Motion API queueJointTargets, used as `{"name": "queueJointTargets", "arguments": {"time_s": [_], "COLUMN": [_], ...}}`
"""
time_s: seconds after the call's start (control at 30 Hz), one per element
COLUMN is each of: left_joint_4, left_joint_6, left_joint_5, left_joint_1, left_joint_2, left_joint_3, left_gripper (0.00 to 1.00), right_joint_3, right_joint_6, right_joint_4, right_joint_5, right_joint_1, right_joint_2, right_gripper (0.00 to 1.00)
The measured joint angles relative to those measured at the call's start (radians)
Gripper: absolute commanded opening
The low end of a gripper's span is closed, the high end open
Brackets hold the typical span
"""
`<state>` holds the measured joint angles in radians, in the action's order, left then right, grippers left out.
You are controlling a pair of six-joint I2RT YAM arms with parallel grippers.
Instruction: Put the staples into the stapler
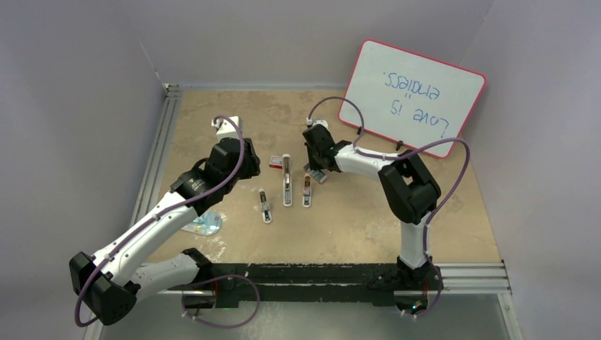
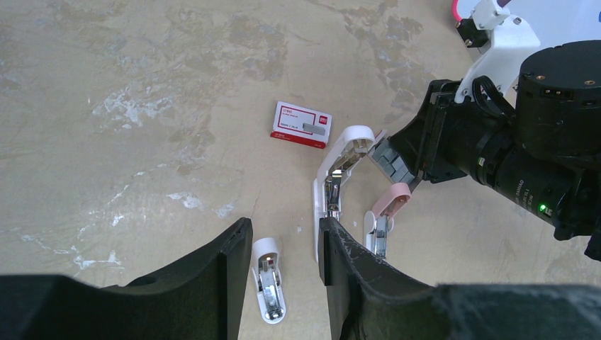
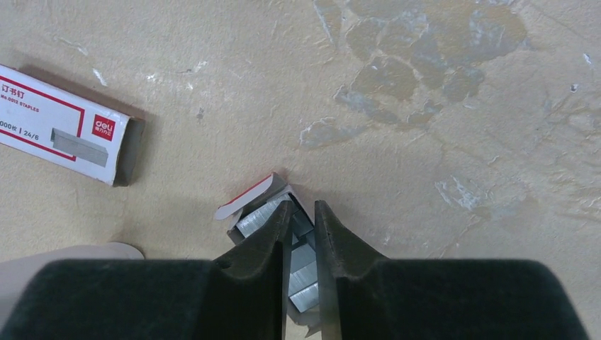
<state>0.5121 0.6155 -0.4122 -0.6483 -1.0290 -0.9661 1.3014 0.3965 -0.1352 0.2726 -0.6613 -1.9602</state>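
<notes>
Silvery metal staple strips [image 3: 256, 221] lie in their opened tray [image 3: 244, 202] at the worktop [image 3: 425, 106] centre; loading judged pending. Right gripper [image 3: 302, 207] straddles one strip, grip undeterminable. Left gripper [image 2: 283, 227]: jaws apart, empty.

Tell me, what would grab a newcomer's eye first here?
A pink-framed whiteboard with handwriting leans at the far right wall. Mid-table, three opened staplers lie side by side, a red staple box just beyond them. The right gripper straddles silvery staples in a little tray beside them.
</notes>
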Motion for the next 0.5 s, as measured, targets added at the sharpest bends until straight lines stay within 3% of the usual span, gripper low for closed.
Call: {"name": "queueJointTargets", "arguments": {"time_s": [0.5], "left_joint_4": [0.000], "left_joint_6": [0.000], "left_joint_5": [0.000], "left_joint_1": [0.000], "left_joint_2": [0.000], "left_joint_3": [0.000], "left_gripper": [0.39], "right_joint_3": [0.000], "right_joint_6": [0.015], "right_joint_4": [-0.003], "right_joint_5": [0.008], "right_joint_1": [0.000], "right_joint_2": [0.000], "right_gripper": [0.13]}}
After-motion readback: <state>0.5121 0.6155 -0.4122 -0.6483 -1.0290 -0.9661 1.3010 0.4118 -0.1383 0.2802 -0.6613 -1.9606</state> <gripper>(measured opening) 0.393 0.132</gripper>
